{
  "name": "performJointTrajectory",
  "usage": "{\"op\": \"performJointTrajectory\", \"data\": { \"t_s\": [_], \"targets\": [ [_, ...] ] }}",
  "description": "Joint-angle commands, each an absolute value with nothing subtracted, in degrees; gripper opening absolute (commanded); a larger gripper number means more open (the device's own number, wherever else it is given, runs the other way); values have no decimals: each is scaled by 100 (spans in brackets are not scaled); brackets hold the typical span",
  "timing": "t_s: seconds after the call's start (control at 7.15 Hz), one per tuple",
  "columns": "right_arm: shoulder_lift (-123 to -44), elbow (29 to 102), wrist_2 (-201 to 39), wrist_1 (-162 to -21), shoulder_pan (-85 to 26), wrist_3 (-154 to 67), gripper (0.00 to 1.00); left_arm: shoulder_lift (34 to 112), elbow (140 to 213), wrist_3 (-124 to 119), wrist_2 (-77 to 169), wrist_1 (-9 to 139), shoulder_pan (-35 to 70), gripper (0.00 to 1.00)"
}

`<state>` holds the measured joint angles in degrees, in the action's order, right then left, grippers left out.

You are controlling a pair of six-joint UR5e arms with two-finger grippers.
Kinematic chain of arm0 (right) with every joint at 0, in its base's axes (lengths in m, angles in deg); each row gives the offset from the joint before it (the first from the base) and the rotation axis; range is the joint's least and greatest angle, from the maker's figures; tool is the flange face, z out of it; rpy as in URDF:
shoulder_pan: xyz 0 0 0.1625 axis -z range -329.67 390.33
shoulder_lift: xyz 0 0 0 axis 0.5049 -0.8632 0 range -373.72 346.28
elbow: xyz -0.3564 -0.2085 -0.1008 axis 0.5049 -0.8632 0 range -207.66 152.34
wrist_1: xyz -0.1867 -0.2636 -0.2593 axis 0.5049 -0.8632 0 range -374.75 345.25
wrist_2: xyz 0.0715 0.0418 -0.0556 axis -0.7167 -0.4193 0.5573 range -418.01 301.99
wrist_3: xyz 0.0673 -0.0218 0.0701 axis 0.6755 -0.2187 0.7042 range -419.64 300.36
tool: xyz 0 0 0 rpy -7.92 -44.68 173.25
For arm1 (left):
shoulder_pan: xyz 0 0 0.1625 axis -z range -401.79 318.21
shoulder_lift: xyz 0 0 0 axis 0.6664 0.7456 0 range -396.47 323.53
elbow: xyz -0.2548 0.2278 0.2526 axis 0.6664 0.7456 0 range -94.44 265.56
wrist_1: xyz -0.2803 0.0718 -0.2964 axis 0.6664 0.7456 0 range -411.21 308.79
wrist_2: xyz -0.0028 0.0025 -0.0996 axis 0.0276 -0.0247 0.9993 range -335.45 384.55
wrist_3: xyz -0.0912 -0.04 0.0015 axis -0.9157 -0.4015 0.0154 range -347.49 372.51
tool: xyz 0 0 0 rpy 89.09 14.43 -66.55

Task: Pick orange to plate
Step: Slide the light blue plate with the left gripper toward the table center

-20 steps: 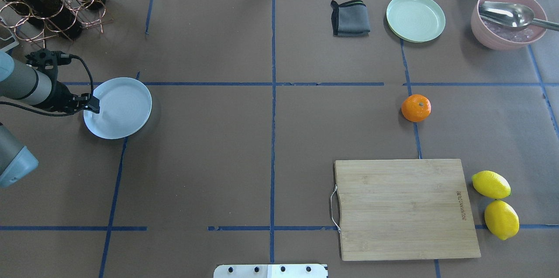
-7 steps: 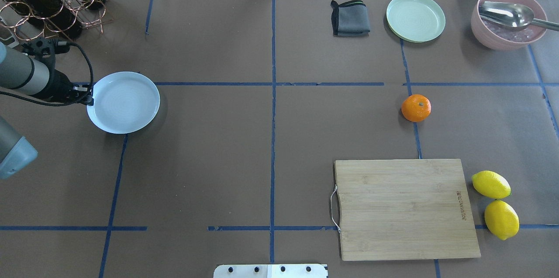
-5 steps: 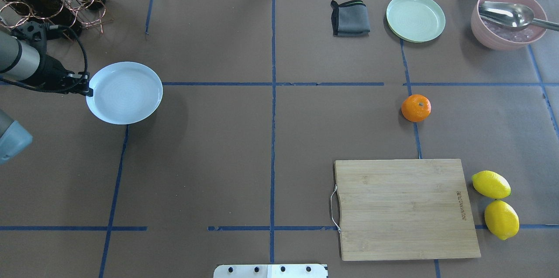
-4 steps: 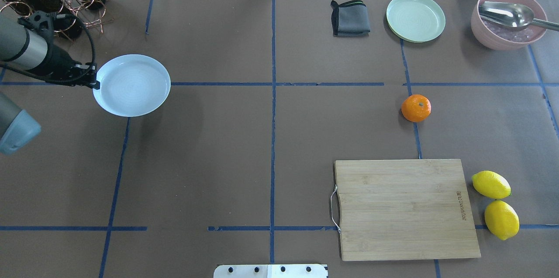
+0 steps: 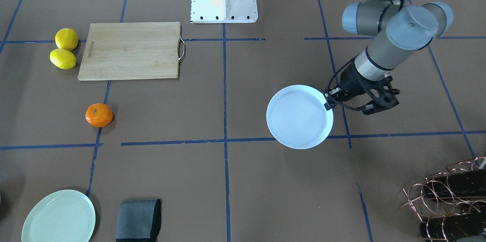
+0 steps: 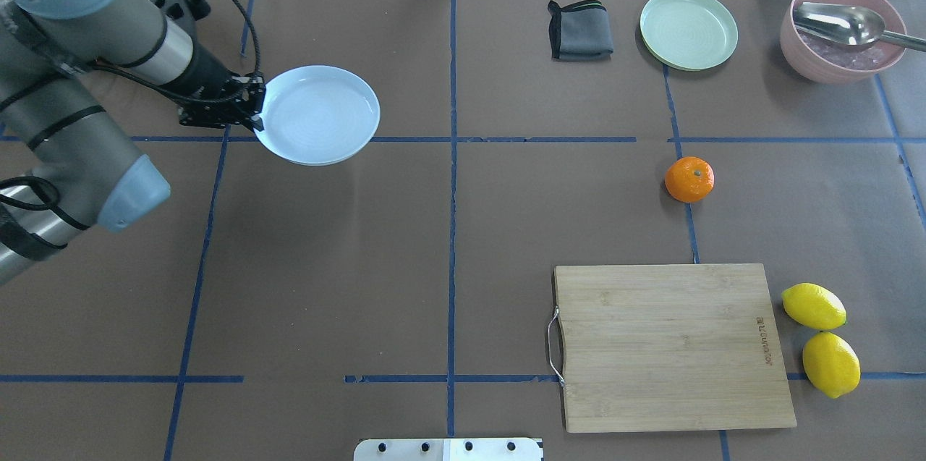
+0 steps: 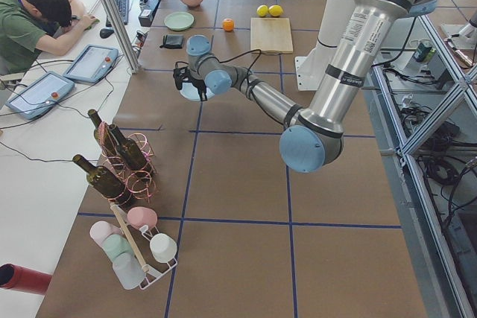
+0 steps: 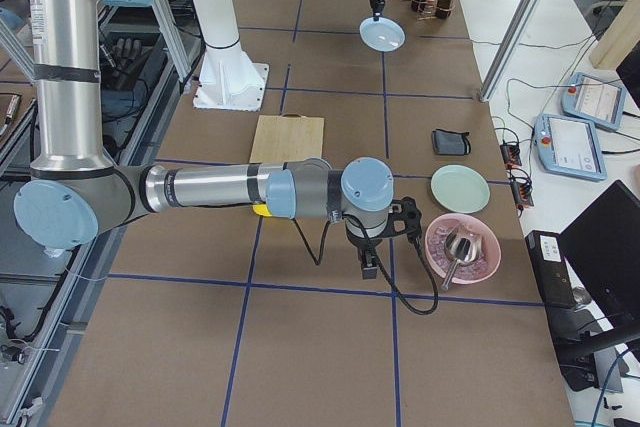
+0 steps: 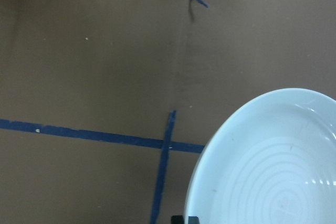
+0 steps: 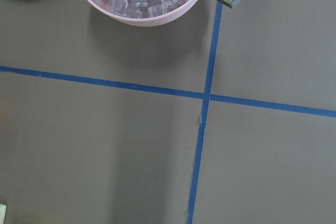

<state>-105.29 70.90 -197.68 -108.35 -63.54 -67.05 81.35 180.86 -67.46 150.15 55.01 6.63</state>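
Note:
The orange (image 6: 689,179) rests on the brown table right of centre, on a blue tape line, also seen in the front view (image 5: 98,114). My left gripper (image 6: 257,108) is shut on the near-left rim of the pale bluish-white plate (image 6: 318,113), holding it level above the table (image 5: 299,116). The plate (image 9: 273,166) fills the lower right of the left wrist view. My right gripper (image 8: 368,265) shows only in the exterior right view, hanging beside the pink bowl; I cannot tell whether it is open or shut.
A bamboo cutting board (image 6: 669,345) lies at the near right with two lemons (image 6: 814,305) beside it. A grey cloth (image 6: 579,30), a green plate (image 6: 689,28) and a pink bowl (image 6: 843,30) with ice and a spoon line the far right. A wine rack (image 5: 448,196) stands far left.
The left arm has lifted the bluish-white plate off the table and carried it to the right and farther out. The orange has stayed where it was.

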Motion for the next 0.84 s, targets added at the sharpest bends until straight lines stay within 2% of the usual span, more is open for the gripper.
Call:
{"op": "performJointTrajectory", "data": {
  "t_s": [0.0,0.42,0.7],
  "targets": [
    [-10530,7086,-19767,-10835,-6354,-6658,100,8648,17961,-8645,14124,5818,-403,0],
    [-10522,7095,-19775,-10835,-6354,-6650,100,9053,17189,-9382,13296,6715,-986,0],
    [-10513,7095,-19767,-10835,-6345,-6649,100,9045,17011,-9367,13152,6946,-1085,0]
  ]
}}
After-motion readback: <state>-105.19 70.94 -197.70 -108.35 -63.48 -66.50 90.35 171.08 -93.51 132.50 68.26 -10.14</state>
